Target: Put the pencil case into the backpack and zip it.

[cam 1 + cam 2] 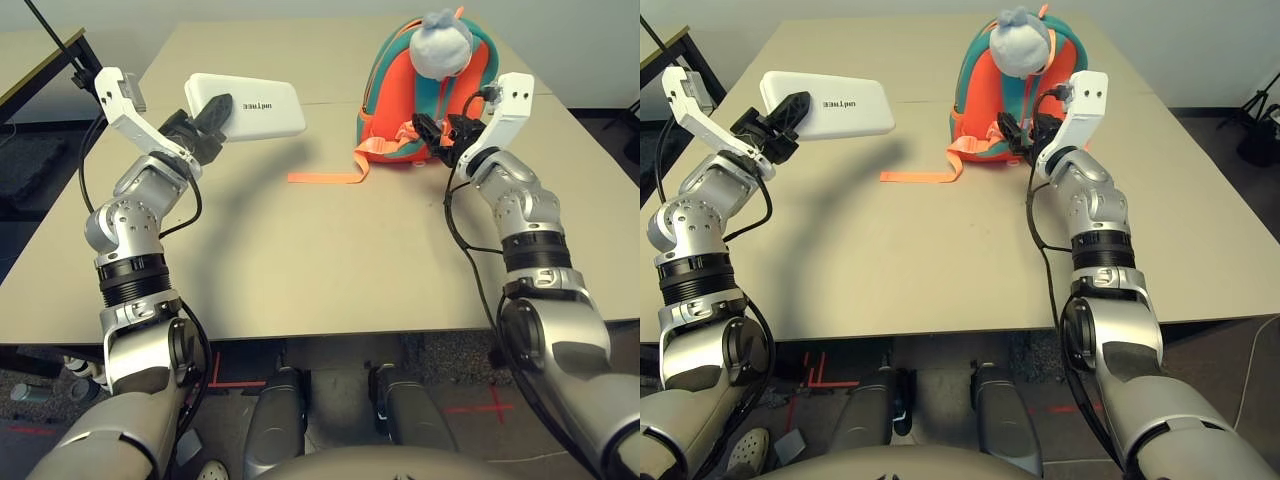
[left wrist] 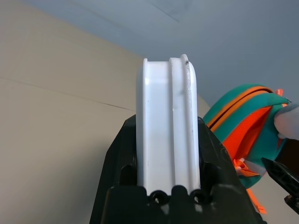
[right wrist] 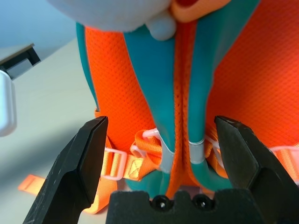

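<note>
My left gripper (image 1: 215,118) is shut on the pencil case (image 1: 255,105), a flat white hard case with dark lettering, held in the air above the table's far left; in the left wrist view the pencil case (image 2: 167,126) stands edge-on between the fingers (image 2: 117,158). The orange and teal backpack (image 1: 395,95) lies at the far middle of the table, a grey-blue plush head (image 1: 443,45) on it. My right gripper (image 1: 432,132) is open right at the backpack's strap end. In the right wrist view the backpack (image 3: 243,70) fills the space between the spread fingers (image 3: 79,163).
A loose orange strap (image 1: 325,176) trails from the backpack onto the table (image 1: 300,270). A dark desk (image 1: 40,60) stands at the far left.
</note>
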Controlling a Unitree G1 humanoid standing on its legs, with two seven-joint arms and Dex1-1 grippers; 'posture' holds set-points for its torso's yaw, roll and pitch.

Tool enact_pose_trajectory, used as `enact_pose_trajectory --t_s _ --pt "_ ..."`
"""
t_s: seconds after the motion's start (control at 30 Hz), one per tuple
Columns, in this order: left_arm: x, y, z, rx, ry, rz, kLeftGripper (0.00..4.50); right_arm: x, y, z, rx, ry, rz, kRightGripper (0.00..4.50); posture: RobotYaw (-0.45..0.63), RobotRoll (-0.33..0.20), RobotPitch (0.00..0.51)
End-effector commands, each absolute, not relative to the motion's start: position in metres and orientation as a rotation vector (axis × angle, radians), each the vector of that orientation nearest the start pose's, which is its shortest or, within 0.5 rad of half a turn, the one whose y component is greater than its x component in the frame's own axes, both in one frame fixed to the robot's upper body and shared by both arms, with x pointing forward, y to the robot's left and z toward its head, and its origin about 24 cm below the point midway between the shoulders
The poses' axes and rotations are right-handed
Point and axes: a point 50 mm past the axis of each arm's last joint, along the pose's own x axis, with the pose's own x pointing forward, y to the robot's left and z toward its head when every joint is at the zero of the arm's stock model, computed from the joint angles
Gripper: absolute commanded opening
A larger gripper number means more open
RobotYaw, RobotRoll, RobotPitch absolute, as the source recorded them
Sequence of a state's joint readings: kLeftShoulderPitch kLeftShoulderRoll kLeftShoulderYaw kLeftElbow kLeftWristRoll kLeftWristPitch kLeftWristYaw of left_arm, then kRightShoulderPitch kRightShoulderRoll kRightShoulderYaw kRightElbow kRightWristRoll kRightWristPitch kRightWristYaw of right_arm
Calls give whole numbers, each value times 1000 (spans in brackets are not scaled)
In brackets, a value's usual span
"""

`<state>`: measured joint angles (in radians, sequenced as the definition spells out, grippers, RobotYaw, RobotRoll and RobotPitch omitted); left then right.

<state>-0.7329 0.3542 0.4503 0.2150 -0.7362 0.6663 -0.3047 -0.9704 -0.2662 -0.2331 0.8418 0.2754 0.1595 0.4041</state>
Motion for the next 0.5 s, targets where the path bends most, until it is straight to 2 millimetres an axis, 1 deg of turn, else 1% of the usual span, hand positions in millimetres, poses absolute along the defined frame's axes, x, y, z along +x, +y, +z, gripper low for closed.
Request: enact_pose_trajectory --t_s 0.03,0.37,0.47,0.5 --pt "347 229 212 -547 -162 -353 1310 413 -173 166 151 -29 320 4500 27 0 87" --pt "345 228 210 -538 -163 -340 1310 419 -162 164 141 -68 288 4500 56 0 79" --pt "345 227 210 -537 -164 -339 1310 419 -159 164 134 -70 291 3919 60 0 79" --pt "345 227 210 -537 -164 -339 1310 419 -159 164 131 -70 292 3509 60 0 79"
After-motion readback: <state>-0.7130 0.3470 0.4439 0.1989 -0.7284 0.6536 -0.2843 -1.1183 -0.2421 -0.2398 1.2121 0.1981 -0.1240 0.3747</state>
